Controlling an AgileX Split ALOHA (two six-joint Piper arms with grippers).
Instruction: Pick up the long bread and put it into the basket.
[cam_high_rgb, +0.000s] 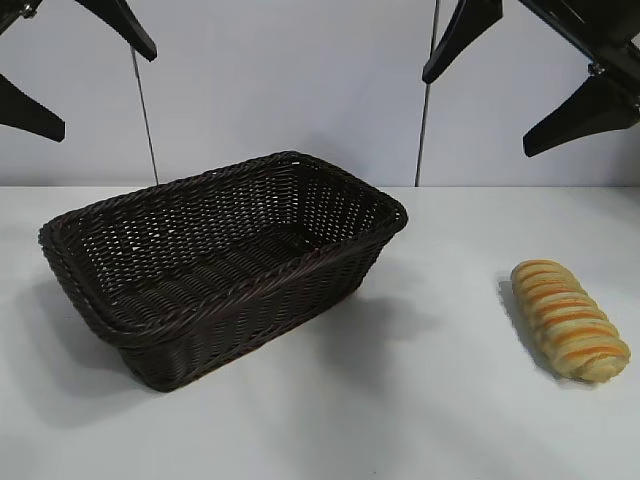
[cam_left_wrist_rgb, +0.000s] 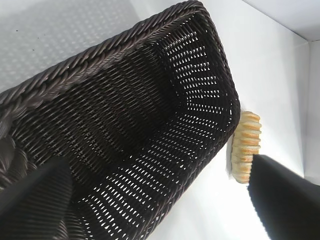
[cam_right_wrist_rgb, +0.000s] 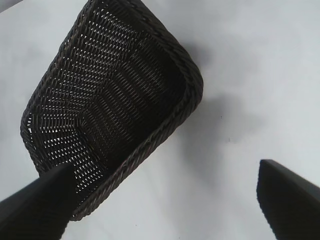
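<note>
nothing was done yet: the long bread (cam_high_rgb: 570, 319) lay on the table (cam_high_rgb: 420, 420), well apart from the empty basket (cam_high_rgb: 225, 262); left gripper (cam_high_rgb: 60, 70) and right gripper (cam_high_rgb: 520, 85) hung high, fingers wide apart, holding nothing.

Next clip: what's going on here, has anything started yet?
Nothing is being handled yet. The long bread lies on the white table, off to the right of the basket, apart from it, and the basket holds nothing. The left gripper and right gripper both hang open high above the table, the right one nearer the bread.
</note>
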